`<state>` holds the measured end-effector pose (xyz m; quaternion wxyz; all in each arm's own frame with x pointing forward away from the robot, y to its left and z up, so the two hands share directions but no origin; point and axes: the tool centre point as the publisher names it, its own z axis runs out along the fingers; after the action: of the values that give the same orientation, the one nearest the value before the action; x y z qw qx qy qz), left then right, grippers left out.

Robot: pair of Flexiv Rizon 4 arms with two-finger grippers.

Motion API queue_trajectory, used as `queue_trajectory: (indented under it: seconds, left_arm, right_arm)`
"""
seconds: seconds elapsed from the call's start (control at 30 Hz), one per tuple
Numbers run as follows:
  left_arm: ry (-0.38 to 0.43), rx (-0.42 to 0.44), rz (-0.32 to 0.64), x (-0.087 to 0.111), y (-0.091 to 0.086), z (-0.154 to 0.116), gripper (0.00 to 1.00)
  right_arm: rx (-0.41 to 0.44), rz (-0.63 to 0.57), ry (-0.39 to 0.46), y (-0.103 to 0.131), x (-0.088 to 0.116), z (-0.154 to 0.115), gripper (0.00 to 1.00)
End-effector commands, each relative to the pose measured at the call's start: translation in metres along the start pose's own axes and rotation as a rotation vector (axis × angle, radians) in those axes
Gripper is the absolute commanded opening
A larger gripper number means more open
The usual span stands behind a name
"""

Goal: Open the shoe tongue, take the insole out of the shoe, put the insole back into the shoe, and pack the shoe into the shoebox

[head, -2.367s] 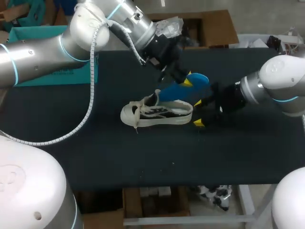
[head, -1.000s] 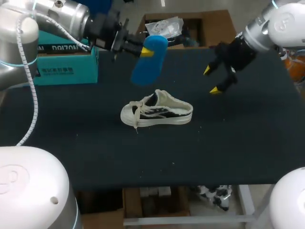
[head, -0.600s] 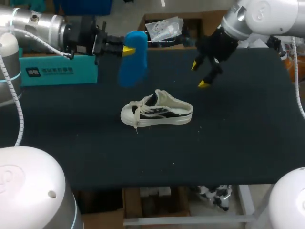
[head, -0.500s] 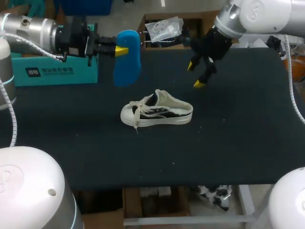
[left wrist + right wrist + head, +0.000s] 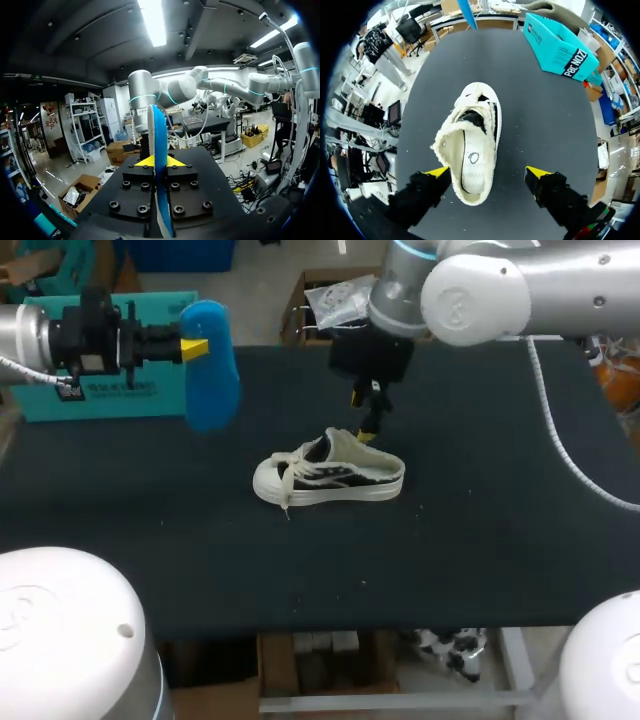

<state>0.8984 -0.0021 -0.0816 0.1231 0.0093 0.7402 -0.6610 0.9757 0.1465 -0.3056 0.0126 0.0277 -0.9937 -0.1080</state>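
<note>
A white and black sneaker point(image 5: 328, 472) lies on its sole mid-table, toe to the left, tongue pulled up. My left gripper point(image 5: 195, 347) is at the left, shut on the blue insole point(image 5: 210, 370), which hangs in the air clear of the shoe. In the left wrist view the insole point(image 5: 159, 145) stands edge-on between the fingers of the left gripper point(image 5: 160, 162). My right gripper point(image 5: 370, 412) hovers open just above the shoe's heel. In the right wrist view the gripper point(image 5: 487, 172) straddles the heel of the sneaker point(image 5: 470, 145), whose inside shows bare. The teal shoebox point(image 5: 150, 405) sits back left.
The black tabletop point(image 5: 500, 520) stretches wide to the right of the shoe and in front of it. The shoebox point(image 5: 560, 47) lies beyond the shoe's toe, with my left arm crossing in front of it.
The left arm carried the insole up and to the left. The right arm swung in from the right to above the shoe's heel, staying open.
</note>
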Motion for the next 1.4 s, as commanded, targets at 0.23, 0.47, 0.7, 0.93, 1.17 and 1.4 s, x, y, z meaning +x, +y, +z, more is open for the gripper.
queue_trajectory:
  seconds: [0.23, 0.47, 0.7, 0.93, 1.17, 1.4]
  left_arm:
    - [-0.120, 0.009, -0.025, 0.010, 0.012, -0.039, 0.00]
    - [-0.154, 0.012, -0.041, 0.015, 0.020, -0.055, 0.00]
    - [-0.166, 0.015, -0.052, 0.015, 0.025, -0.062, 0.00]
    - [-0.162, 0.022, -0.055, 0.013, 0.029, -0.067, 0.00]
    - [-0.099, 0.050, -0.036, -0.002, 0.030, -0.062, 0.00]
    - [0.036, 0.087, 0.024, -0.032, 0.023, -0.040, 0.00]
  right_arm:
    - [0.146, 0.022, 0.009, 0.008, -0.006, 0.039, 0.96]
    - [0.144, 0.032, 0.015, 0.007, -0.009, 0.047, 0.00]
    - [0.164, 0.034, 0.027, 0.009, -0.007, 0.053, 0.00]
    - [0.186, 0.056, 0.008, 0.015, 0.003, 0.050, 0.00]
    - [0.176, 0.183, -0.027, 0.016, 0.012, 0.037, 0.00]
    - [0.104, 0.414, -0.063, 0.013, 0.024, 0.018, 0.00]
